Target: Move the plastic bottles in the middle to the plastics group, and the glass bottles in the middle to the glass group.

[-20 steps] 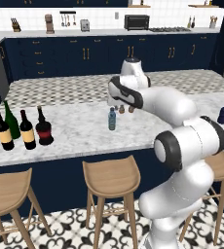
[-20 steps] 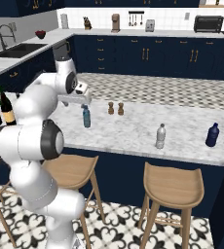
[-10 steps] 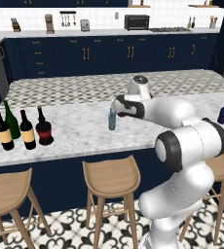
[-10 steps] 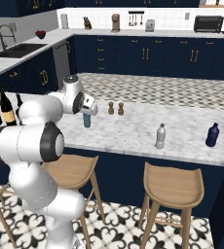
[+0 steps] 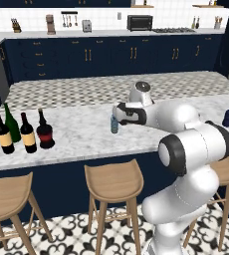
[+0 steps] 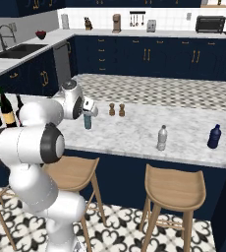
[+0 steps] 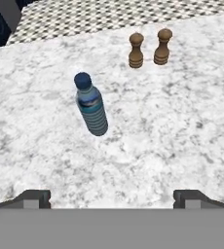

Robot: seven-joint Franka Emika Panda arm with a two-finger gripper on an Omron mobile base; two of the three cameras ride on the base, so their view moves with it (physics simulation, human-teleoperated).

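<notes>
A small pale-blue plastic bottle [image 5: 114,124] stands upright mid-counter, also seen as the bottle [image 6: 87,120] in the right base view. My gripper [image 5: 118,113] hovers just above and to the near side of its cap, open and empty. In the hand view the bottle [image 7: 91,104] stands ahead of my gripper [image 7: 113,199], left of centre, with the fingertips [image 7: 33,198] spread wide. At the counter's left stand a tan-labelled dark wine bottle [image 5: 3,134], a green bottle [image 5: 12,123], another labelled wine bottle [image 5: 28,133] and a squat red-banded bottle [image 5: 45,132]. A clear-grey bottle [image 6: 161,138] and a navy bottle [image 6: 213,136] stand at the right.
Two brown pepper mills [image 6: 116,110] stand just beyond the pale-blue bottle, seen as mills [image 7: 149,48] in the hand view. Wooden stools [image 5: 114,182] line the counter's front edge. Bare marble [image 6: 134,130] lies between the bottle and the right-hand bottles.
The hand has come down from above the counter to just over the pale-blue bottle. Its jaws stayed open. The bottles have not moved.
</notes>
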